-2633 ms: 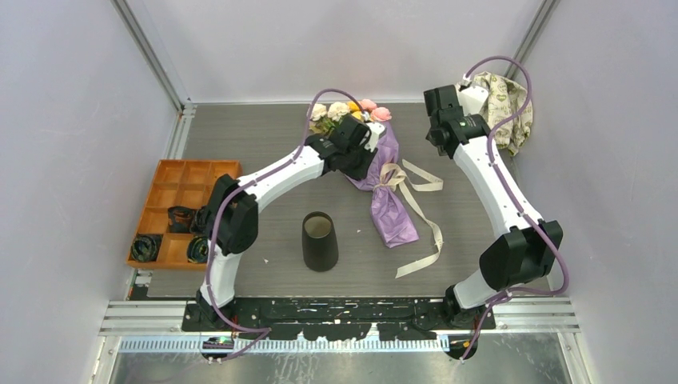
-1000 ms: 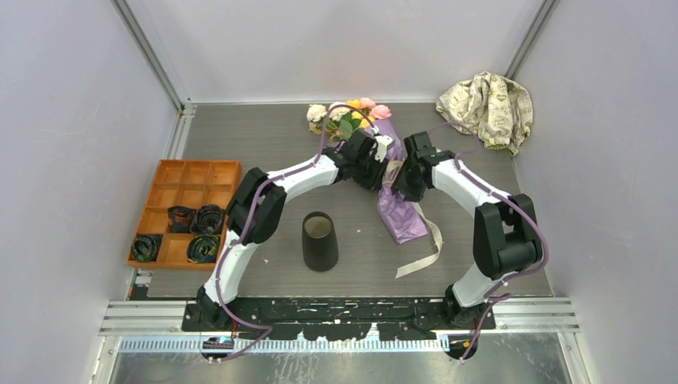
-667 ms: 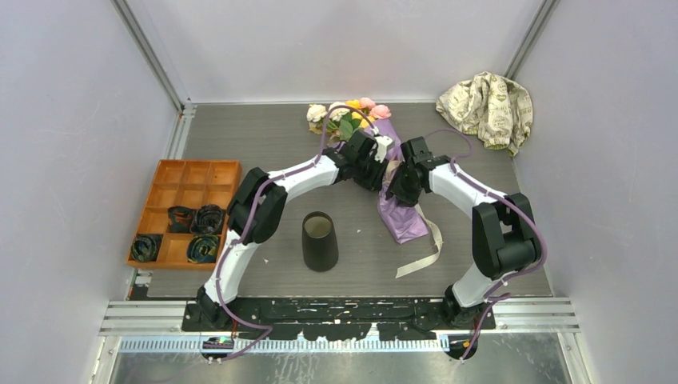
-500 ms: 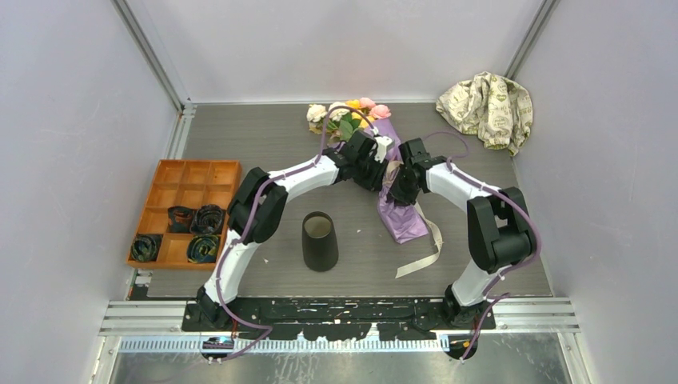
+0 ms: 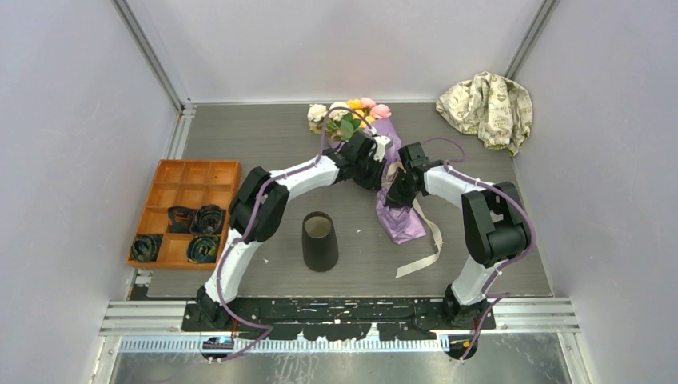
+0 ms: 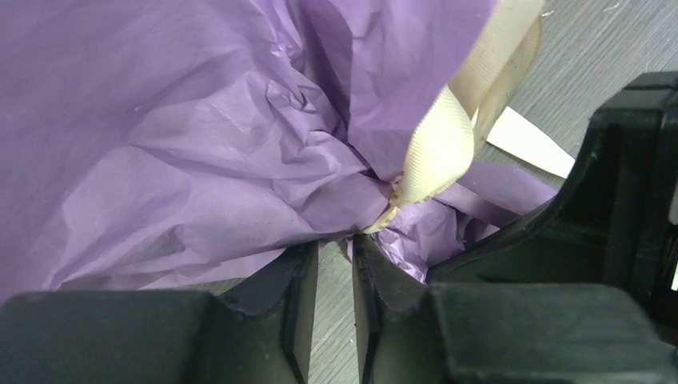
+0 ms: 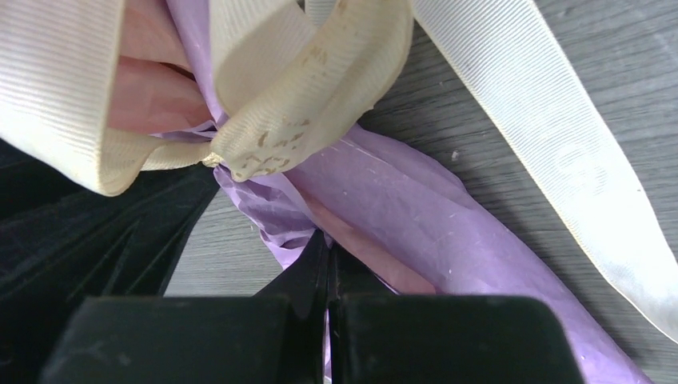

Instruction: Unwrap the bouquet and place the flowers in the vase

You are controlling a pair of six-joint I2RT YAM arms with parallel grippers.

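Note:
The bouquet lies across the back middle of the table, with the flowers at its far end and purple wrapping paper toward me. A beige ribbon still ties its neck. My left gripper sits at that neck; its jaws stand narrowly open with bare table between them and the tips under the paper, beside the ribbon. My right gripper is just below the bow. That gripper is shut on a fold of purple paper. The black vase stands upright in front, apart from both.
An orange tray with black coiled rolls sits at the left edge. A beige patterned cloth is bunched in the back right corner. Both forearms meet over the bouquet. Walls enclose the table on three sides.
My right arm swung in from the back right corner to the bouquet's neck, and its jaws closed on the paper. The left jaws stayed narrowly open; the bouquet barely moved.

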